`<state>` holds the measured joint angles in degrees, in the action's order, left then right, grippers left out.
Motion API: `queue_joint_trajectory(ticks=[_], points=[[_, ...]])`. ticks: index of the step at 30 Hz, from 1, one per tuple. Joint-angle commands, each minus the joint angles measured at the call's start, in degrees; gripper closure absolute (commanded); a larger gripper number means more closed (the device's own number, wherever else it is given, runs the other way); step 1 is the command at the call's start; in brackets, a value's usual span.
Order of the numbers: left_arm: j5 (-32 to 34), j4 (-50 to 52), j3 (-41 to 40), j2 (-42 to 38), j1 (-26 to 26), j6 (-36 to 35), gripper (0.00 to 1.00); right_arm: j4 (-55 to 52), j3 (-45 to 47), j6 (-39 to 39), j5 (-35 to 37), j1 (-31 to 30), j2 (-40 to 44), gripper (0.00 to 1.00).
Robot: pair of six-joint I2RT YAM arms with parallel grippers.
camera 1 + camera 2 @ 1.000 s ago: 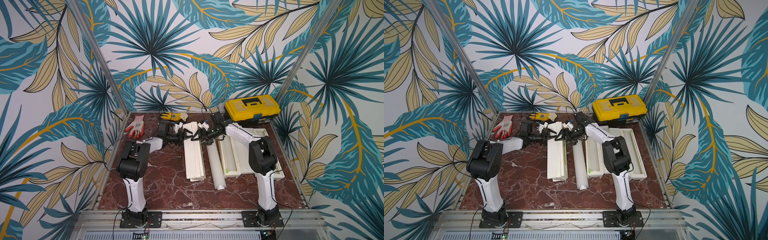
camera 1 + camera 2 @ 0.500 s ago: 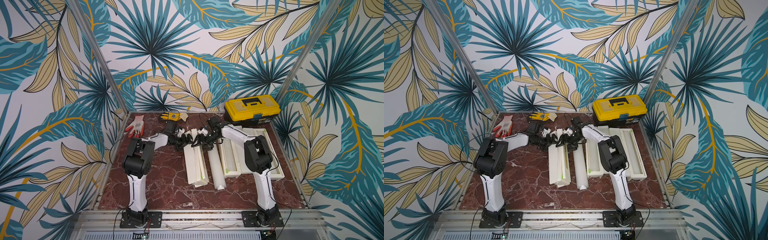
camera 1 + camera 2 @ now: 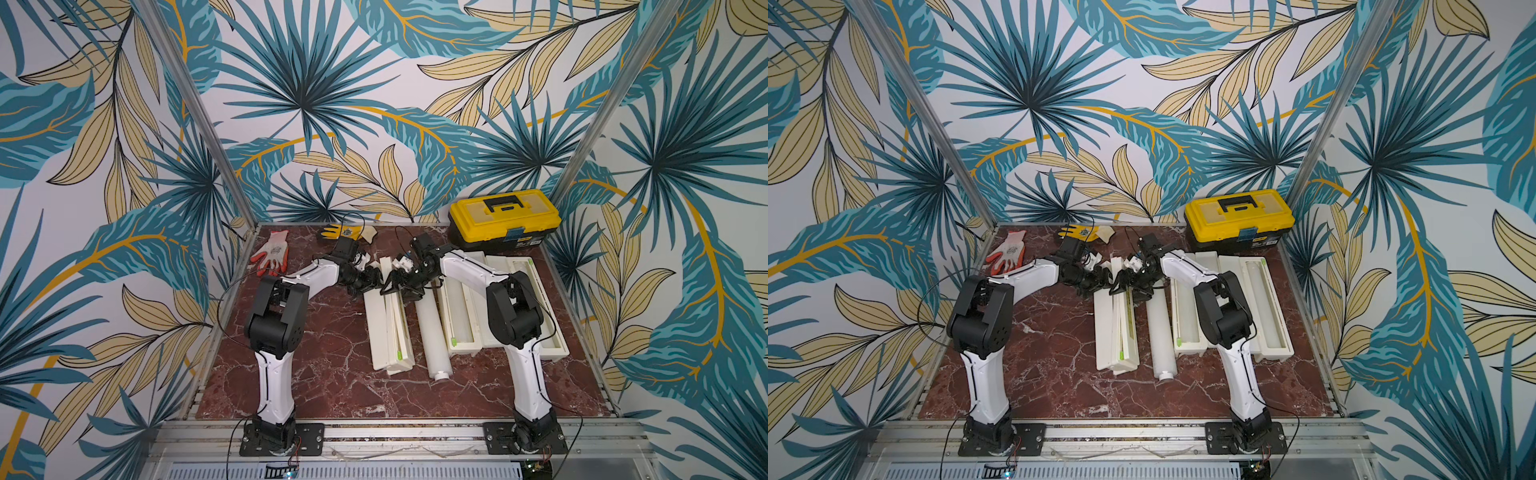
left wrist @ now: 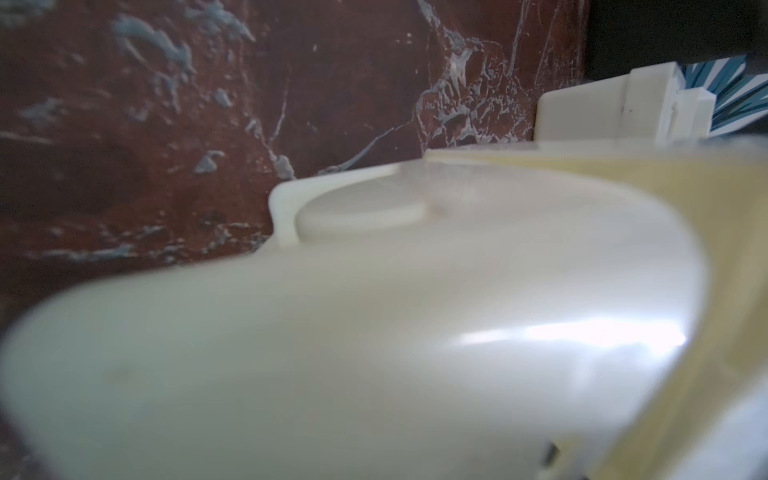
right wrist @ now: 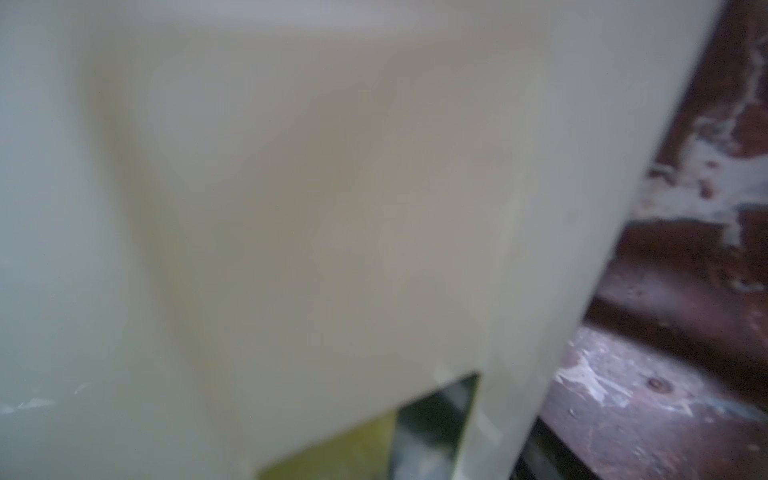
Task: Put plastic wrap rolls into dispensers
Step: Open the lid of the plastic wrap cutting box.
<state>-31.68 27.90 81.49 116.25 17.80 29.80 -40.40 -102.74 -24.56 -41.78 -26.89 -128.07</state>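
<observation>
While three dispensers (image 3: 390,328) lie side by side, one loose roll (image 3: 432,332) lies between.

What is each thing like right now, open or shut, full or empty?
Left cream-white plastic dispenser box: lid partly raised.
Middle cream-white dispenser box: open, contents unclear.
Right cream-white dispenser box: open, holds a translucent roll.
Loose translucent-white plastic wrap roll: lying on the red marble table, outside the boxes.
Yellow-and-black toolbox: shut.
Left gripper: at the left box's far end, opening unclear.
Right gripper: same place, opening unclear.
</observation>
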Motion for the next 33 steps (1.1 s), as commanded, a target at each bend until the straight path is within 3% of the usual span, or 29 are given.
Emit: queue_joint_trajectory(ticks=[1, 7, 14, 20, 29, 33], points=[[9.73, 8.78, -1.31, 3.29, 2.22, -7.36, 0.32, 3.72, -0.53, -3.44, -10.53, -1.87, 4.67, 0.42], [8.83, 9.68, -1.25, 3.03, 1.71, -9.10, 0.42, 4.99, -0.23, -4.42, -11.58, -1.82, 5.24, 0.42], [1.54, 9.67, -0.98, 2.31, 0.37, -14.49, 0.50, 3.15, 0.27, -1.28, -12.96, -1.24, 5.06, 0.42], [-3.87, 9.52, 0.06, 0.82, -2.27, -16.48, 0.50, 5.40, 4.42, 0.71, -15.33, 0.33, 4.49, 0.37], [-7.04, 8.20, 1.66, 1.49, -2.42, -15.14, 0.48, 1.13, 3.25, 0.92, -2.36, 0.23, 4.54, 0.16], [-8.00, 7.96, 2.00, 1.37, -2.42, -15.55, 0.49, -0.19, 4.22, 1.01, 5.91, 0.11, 5.78, 0.13]])
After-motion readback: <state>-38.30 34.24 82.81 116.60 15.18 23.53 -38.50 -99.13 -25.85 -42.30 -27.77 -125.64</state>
